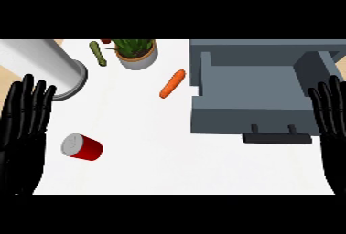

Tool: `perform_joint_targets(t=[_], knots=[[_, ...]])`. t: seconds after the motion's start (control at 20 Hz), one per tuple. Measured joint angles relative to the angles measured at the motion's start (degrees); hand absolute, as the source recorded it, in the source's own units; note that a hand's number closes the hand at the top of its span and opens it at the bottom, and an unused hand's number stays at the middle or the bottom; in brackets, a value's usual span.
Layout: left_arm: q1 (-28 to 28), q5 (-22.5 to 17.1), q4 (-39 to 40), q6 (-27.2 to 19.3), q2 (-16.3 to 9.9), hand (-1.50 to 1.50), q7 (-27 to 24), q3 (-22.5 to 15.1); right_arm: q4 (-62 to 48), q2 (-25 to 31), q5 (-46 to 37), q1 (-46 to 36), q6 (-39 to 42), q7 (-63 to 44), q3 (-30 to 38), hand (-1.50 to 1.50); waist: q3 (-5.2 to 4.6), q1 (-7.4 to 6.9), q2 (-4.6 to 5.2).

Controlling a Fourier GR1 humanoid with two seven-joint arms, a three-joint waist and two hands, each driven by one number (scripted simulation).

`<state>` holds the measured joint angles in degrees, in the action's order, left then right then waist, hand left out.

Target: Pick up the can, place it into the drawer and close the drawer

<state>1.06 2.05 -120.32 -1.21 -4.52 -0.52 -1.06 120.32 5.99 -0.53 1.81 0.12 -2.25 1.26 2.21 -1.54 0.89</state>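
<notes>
At the far left edge we see the left hand (pixel 25 132), fingers straight and up, holding nothing – it rests there. Just beyond its fingertips stands a large grey cylinder (pixel 47 64), running off the upper left corner of the white table (pixel 169 160).

The can (pixel 82 146) stands upright near the left hand, apart from it, its grey lid turned up toward us and its red body showing down and right. Nothing touches it.

Further up, near the table's far edge, we find a thin green vegetable (pixel 99 53), and just beside it a potted plant (pixel 137 53) in a pale pot. A small dark red thing sits at the edge between them; we cannot tell what it is.

Toward the middle lies a carrot (pixel 172 83), tilted, close to the left wall of the drawer (pixel 246 114) but not touching it.

The drawer is grey and pulled out – we look down into its open box. Its front faces us, with a dark handle (pixel 277 137) on two short posts.

At the right edge the right hand (pixel 331 123) rests, fingers straight and up, holding nothing, overlapping the drawer's right side in our view.
</notes>
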Motion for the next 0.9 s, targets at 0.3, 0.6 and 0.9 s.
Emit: perform_joint_targets(t=[0.3,0.6,0.9], knots=[[3.4,-8.3,-3.8,8.0,-3.6,-1.5,-1.7,1.4,-1.1,-0.6,0.0,-1.5,-0.1,2.6,0.5,-1.5,-1.74,0.79,-0.77],[9.0,-11.4,-3.5,9.9,-7.6,-1.5,10.2,3.2,-1.2,-0.9,0.1,2.1,-1.8,-7.0,1.2,-1.5,-2.1,1.21,-0.88],[12.9,-12.9,-6.8,11.6,-7.5,-1.5,14.2,4.9,0.2,-0.4,1.2,5.0,-0.5,-9.2,2.3,-1.5,-2.18,1.4,-0.95]])
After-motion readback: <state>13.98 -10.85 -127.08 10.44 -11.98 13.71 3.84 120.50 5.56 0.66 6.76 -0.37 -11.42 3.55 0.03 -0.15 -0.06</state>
